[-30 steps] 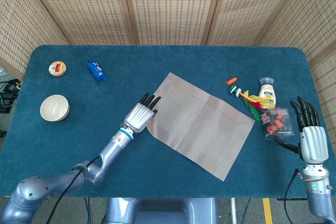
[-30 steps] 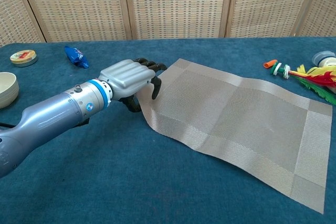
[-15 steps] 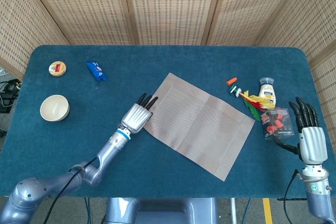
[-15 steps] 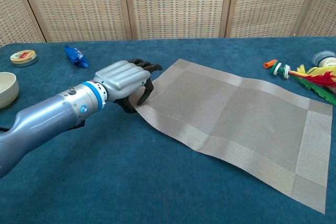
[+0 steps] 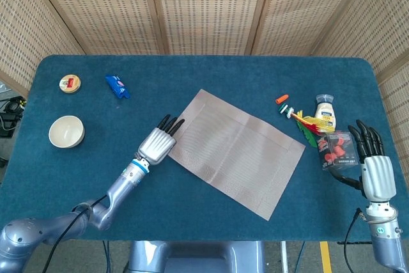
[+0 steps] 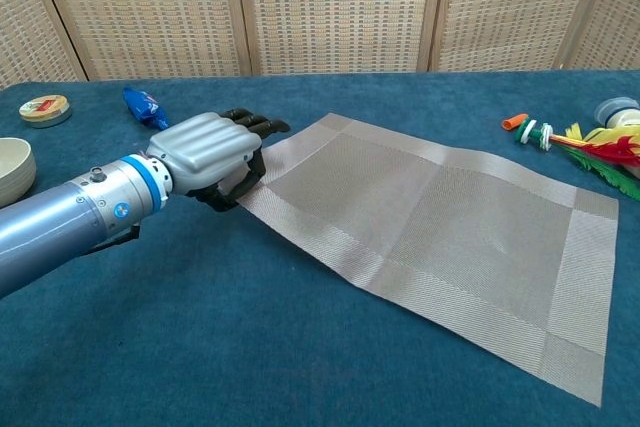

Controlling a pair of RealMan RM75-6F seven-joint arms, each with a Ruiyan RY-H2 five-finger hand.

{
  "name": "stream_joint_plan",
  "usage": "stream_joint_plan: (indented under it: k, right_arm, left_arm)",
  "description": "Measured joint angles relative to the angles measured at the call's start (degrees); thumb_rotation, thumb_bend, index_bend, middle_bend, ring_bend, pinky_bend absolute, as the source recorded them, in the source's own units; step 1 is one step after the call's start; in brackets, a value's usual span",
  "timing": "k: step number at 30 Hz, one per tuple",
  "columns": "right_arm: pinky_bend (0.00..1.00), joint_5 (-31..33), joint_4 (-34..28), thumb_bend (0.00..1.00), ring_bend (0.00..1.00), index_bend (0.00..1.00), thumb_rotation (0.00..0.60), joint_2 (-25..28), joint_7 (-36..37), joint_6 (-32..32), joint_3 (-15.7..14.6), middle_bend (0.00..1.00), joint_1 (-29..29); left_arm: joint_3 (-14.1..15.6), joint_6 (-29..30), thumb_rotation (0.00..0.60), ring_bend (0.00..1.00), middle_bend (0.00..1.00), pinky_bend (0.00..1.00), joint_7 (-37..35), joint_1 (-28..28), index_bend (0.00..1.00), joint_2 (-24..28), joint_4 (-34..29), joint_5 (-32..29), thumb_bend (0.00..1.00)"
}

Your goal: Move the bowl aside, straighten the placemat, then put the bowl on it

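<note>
Placemat (image 5: pixel 233 151) work was the step in hand, and the change began at the fingers (image 6: pixel 258 128) of the left hand (image 5: pixel 155 145). They lay curled over the near-left edge of the mat, thumb below and the others on top, so in my judgement they pinched that edge, though the exact contact was partly hidden in the chest view.

Compared with one second before, this hand had moved toward the robot's left and a little toward its body, and the mat had come along with it. The whole sheet had slid to the left on the blue desk (image 5: pixel 192 81), and its right corner now lay slightly farther from the red packet (image 5: pixel 335 149), but still close to it. The mat lay flat, but its sides were not yet parallel to the edges of the desk; it still looked turned like a diamond in the head view. So I judged the straightening as under way, not finished: a further pull or a turn seemed needed.

The right hand (image 5: pixel 370 164) stayed near the right edge of the desk, holding nothing, with its fingers extended and slightly apart.

The bowl (image 5: pixel 66 130) stood far to the left, well apart from the mat, so the first step looked done. Placing the bowl on the mat remained to be done.
</note>
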Motion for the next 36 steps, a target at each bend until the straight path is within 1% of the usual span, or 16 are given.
stream_joint_plan:
  k: [5, 9, 18, 24, 28, 36]
  right_arm:
    - [0.00, -0.7, -0.4, 0.27, 0.00, 0.10, 0.600, 0.1, -0.2, 0.3, -0.2, 0.00, 0.0]
    - [0.00, -0.8, -0.8, 0.27, 0.00, 0.10, 0.600, 0.3, -0.4, 0.6, -0.3, 0.00, -0.1]
    - [0.00, -1.2, -1.4, 0.27, 0.00, 0.10, 0.600, 0.5, -0.8, 1.0, -0.4, 0.00, -0.2]
    - [0.00, -1.7, -1.8, 0.27, 0.00, 0.10, 0.600, 0.6, -1.2, 1.4, -0.6, 0.00, -0.3]
    - [0.00, -2.1, -2.1, 0.27, 0.00, 0.10, 0.600, 0.7, -1.5, 1.6, -0.7, 0.00, -0.3]
    - [0.00, -2.7, -2.9, 0.27, 0.00, 0.10, 0.600, 0.9, -2.2, 2.0, -1.1, 0.00, -0.5]
  left_arm:
    - [0.9, 1.6, 0.600, 0.00, 0.00, 0.00, 0.1, 1.6, 0.67, 2.4, -2.1, 0.8, 0.69]
    - [1.5, 2.7, 0.600, 0.00, 0.00, 0.00, 0.3, 2.9, 0.67, 4.5, -5.0, 1.1, 0.69]
    - [5.0, 6.2, 0.600, 0.00, 0.00, 0.00, 3.9, 6.9, 0.68, 11.1, -15.8, 3.3, 0.69]
    - [7.8, 7.9, 0.600, 0.00, 0.00, 0.00, 6.2, 9.9, 0.68, 15.9, -24.0, 4.0, 0.69]
    - [10.4, 9.2, 0.600, 0.00, 0.00, 0.00, 7.0, 12.0, 0.68, 18.8, -29.0, 5.4, 0.69]
    - [15.4, 9.8, 0.600, 0.00, 0.00, 0.00, 10.1, 15.0, 0.68, 21.8, -36.7, 8.3, 0.68]
